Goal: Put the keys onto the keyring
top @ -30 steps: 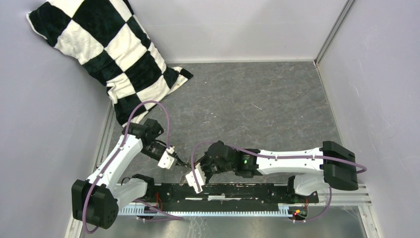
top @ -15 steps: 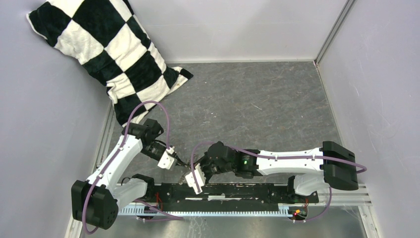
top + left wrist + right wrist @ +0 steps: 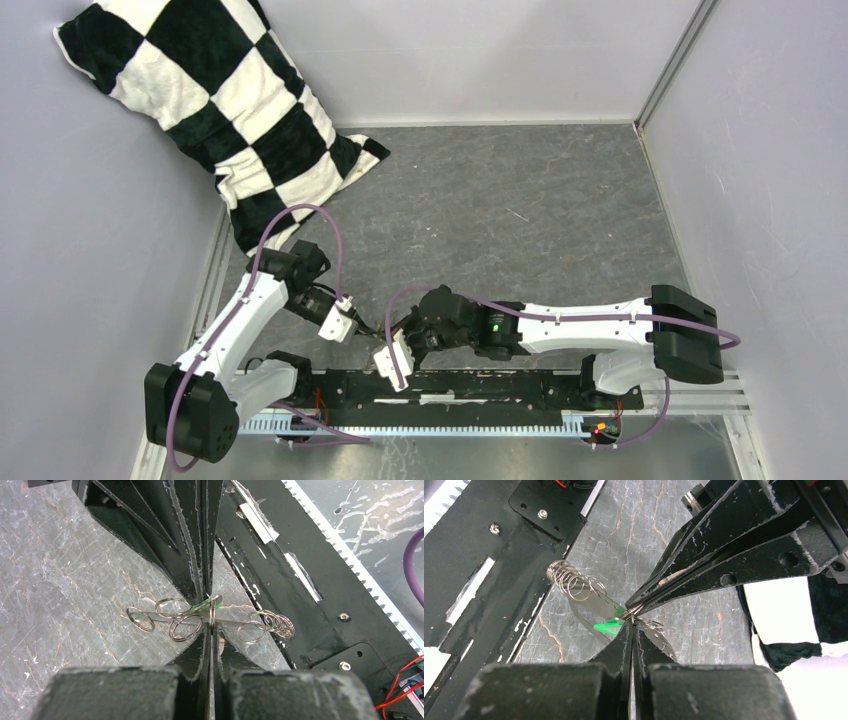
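My two grippers meet tip to tip low over the grey floor near the front rail. In the left wrist view my left gripper (image 3: 212, 626) is shut on a small ring of the keyring (image 3: 165, 621), a thin silvery loop with several small rings strung along it. My right gripper (image 3: 631, 623) is shut on the key, whose green tag (image 3: 608, 627) sticks out left of its tips. The green tag also shows in the left wrist view (image 3: 204, 604). The keyring's flat strip (image 3: 596, 603) runs under both tips. In the top view the grippers (image 3: 375, 336) hide both things.
A black-and-white checkered pillow (image 3: 200, 110) leans in the far left corner and also shows in the right wrist view (image 3: 784, 610). The black base rail (image 3: 480, 385) lies just near of the grippers. Grey walls close in on the left, back and right.
My right gripper has stayed in about the same place. Both stay shut, with the keyring and key still between them.
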Robot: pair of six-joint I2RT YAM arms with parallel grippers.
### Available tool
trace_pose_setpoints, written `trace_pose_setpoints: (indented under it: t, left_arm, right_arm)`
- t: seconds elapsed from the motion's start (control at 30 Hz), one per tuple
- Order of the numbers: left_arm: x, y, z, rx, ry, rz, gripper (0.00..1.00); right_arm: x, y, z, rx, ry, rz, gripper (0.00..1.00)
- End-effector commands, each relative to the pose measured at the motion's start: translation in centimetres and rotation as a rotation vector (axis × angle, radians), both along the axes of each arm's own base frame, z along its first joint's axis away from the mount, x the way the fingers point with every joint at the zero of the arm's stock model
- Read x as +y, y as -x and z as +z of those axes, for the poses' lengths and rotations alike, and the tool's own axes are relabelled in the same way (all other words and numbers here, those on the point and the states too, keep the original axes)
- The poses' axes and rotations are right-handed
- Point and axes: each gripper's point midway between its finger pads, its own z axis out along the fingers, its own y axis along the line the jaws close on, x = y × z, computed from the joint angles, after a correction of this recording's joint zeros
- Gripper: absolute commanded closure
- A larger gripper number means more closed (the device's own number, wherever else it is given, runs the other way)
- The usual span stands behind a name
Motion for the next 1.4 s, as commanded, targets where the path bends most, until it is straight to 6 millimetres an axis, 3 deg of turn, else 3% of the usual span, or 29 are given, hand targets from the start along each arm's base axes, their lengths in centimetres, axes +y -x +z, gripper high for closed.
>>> trace_pose_setpoints:
  t: [0.0, 0.6, 1.1, 1.37]
  left_arm:
    - [-0.5, 0.1, 0.6, -0.009, 0.039, 0.001, 0.98]
    - [-0.5, 0.3, 0.6, -0.034, 0.043, -0.017, 0.98]
    - [-0.1, 1.2, 0.3, -0.104, 0.034, -0.087, 0.98]
    - [-0.1, 0.3, 0.7, -0.193, 0.037, -0.098, 0.98]
  right_arm:
    - [1.2, 0.4, 3.4, -0.017, -0.105, 0.019, 1.00]
    - [2.7, 0.2, 3.8, -0.016, -0.113, 0.027, 1.00]
    - [2.8, -1.3, 2.8, -0.002, -0.085, -0.075, 1.00]
    - [3.5, -1.2, 1.6, 0.089, -0.053, -0.106, 1.00]
